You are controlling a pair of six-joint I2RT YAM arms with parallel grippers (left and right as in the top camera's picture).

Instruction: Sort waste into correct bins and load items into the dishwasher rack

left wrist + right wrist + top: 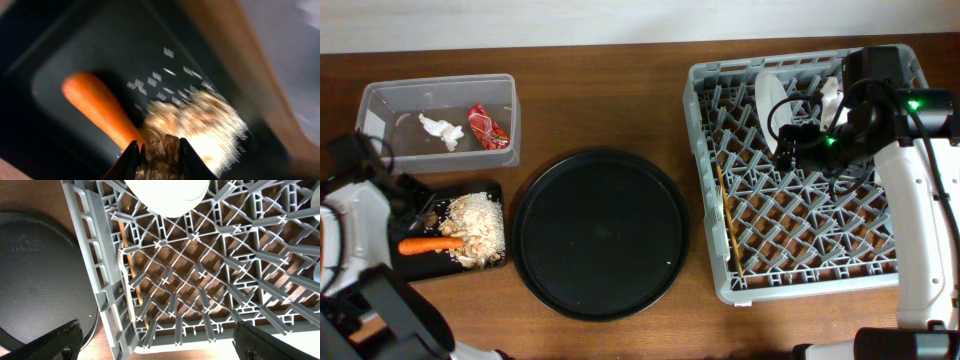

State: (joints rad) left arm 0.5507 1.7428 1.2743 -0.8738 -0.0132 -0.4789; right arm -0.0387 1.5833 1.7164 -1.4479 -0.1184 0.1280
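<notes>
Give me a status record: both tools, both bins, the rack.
left tool: shut on a brown lump, just above the black tray
right tool: open, holding nothing, above the rack
clear tub: tissue, red wrapper
black tray: carrot, food scraps
rack: plate on edge, chopstick lying flat

A large round black tray (600, 232) lies in the middle of the frame on a brown wooden worktop (610, 100). The tray has a raised rim and a fine grainy floor. A pale white strip (570, 20) runs along the top edge.
</notes>
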